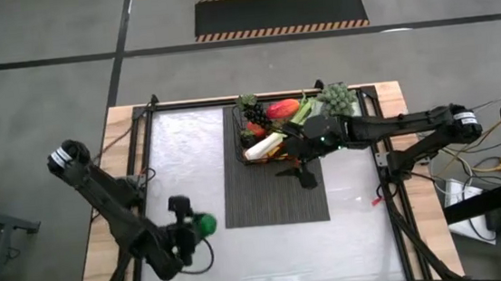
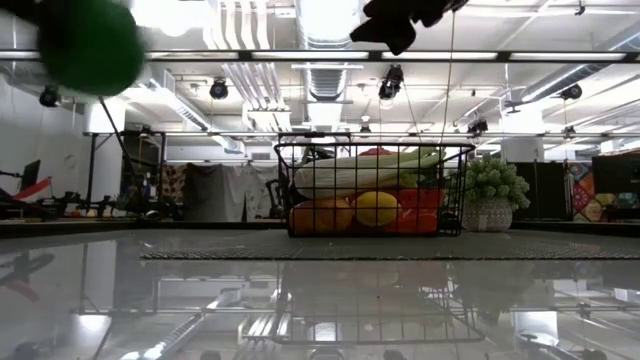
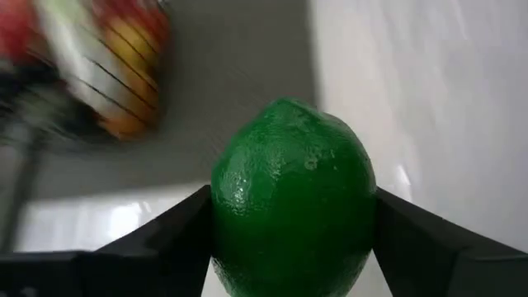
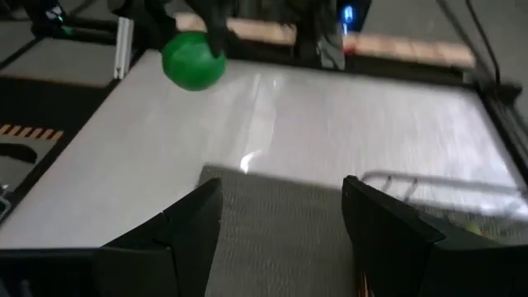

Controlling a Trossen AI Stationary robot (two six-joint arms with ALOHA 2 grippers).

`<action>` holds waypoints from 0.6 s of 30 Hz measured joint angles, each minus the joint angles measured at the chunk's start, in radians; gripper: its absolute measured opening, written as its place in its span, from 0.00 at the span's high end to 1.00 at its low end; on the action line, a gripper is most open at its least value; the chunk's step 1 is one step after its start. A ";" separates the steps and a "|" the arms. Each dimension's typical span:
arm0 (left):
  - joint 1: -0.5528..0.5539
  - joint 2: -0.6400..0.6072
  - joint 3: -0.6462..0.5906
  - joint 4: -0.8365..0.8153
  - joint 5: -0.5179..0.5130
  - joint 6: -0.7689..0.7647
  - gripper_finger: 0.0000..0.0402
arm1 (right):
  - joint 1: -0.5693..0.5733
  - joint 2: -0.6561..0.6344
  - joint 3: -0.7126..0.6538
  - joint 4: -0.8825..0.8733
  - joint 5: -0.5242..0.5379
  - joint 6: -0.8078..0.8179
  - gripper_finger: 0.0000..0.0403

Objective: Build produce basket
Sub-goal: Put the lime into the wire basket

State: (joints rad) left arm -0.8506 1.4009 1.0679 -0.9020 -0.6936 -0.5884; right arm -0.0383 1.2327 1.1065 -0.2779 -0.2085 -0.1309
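High view: my left gripper (image 1: 194,225) clamps the round green lime (image 1: 205,224) near the table's front-left. The black wire-mesh basket (image 1: 245,155), full of produce, sits on the dark ribbed mat (image 1: 273,193). My right gripper (image 1: 300,171), open and empty, hovers beside it.

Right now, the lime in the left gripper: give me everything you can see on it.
The lime is a glossy, dimpled, deep green oval with a slightly pointed end, plastic-looking and undamaged. The left gripper holds it between its two dark fingers, one pressing each side. In the low view it hangs well above the table, touching nothing else. From above it sits near the table's front left, off the mat and far from the basket.
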 joint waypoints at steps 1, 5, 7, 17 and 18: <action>0.016 -0.023 -0.001 0.031 -0.055 0.035 0.36 | 0.006 0.000 -0.028 0.057 0.000 -0.013 0.42; 0.096 -0.099 -0.031 0.273 -0.199 0.287 0.36 | 0.031 0.000 -0.162 0.317 0.000 -0.043 0.42; 0.140 -0.134 -0.060 0.445 -0.205 0.455 0.35 | 0.041 0.001 -0.224 0.464 0.000 -0.045 0.42; 0.340 -0.193 -0.310 1.240 -0.079 0.879 0.35 | 0.091 0.006 -0.378 0.900 -0.001 -0.045 0.42; 0.357 -0.189 -0.328 1.294 -0.072 0.885 0.35 | 0.094 0.006 -0.378 0.899 -0.001 -0.045 0.42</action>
State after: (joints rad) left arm -0.4934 1.2115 0.7401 0.3923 -0.7652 0.2962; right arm 0.0556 1.2388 0.7280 0.6214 -0.2093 -0.1757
